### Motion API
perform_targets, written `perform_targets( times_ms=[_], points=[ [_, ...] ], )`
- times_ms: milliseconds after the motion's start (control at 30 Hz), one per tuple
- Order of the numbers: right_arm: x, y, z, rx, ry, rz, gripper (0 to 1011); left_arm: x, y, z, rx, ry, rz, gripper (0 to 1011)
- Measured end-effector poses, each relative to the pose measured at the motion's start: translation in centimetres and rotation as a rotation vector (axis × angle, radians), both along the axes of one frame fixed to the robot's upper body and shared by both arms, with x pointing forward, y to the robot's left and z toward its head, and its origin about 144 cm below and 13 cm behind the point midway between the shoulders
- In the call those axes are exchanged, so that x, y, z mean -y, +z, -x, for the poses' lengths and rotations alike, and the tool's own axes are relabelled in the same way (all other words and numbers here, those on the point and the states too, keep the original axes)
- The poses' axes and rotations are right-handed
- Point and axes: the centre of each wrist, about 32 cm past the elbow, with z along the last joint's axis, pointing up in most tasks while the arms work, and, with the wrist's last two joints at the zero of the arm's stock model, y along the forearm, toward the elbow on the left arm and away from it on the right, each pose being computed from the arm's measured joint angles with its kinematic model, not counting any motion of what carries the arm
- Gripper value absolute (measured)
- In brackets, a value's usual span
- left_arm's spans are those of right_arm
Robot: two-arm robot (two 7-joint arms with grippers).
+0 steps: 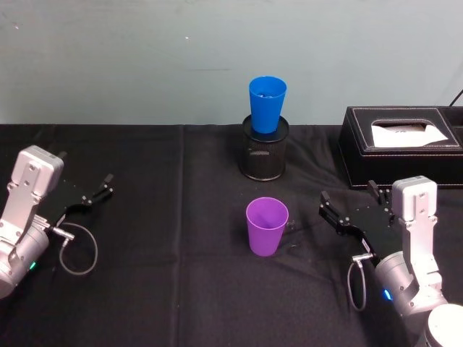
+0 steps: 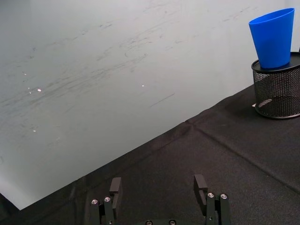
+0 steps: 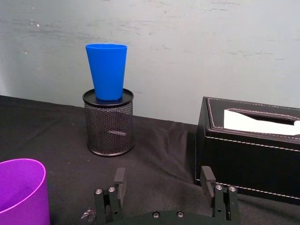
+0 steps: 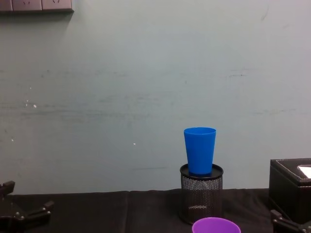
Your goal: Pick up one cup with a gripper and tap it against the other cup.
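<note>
Nearest to me, both grippers are sitting low over the black cloth table [image 1: 181,289]. On the left I am seeing my left gripper [image 1: 101,189], all black on its silver-grey arm, parked near the table's left edge. Its jaws are hanging apart and holding nothing.

Moving right, the smooth purple plastic cup [image 1: 266,226] is standing upright in the middle of the table, with its mouth facing up. Behind it, toward the pale wall [image 1: 145,65], the bright blue plastic cup [image 1: 267,104] is sitting upright on top of the round black mesh pen holder [image 1: 264,156].

Farther right, my right gripper [image 1: 349,202] is waiting just beside the purple cup, not touching it. Its jaws are spread wide and gripping nothing. Behind it, the black box with white stitching [image 1: 394,155] is resting.
</note>
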Motion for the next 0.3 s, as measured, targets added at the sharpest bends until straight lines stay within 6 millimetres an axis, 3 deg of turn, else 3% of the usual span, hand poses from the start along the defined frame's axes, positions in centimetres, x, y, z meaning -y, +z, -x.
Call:
perform_targets(
  times_ms=[300],
  points=[
    [0.0,0.0,0.0,0.0,0.0,0.0,1000,0.0,0.0,0.0,0.0,0.0,0.0,1000]
  ],
)
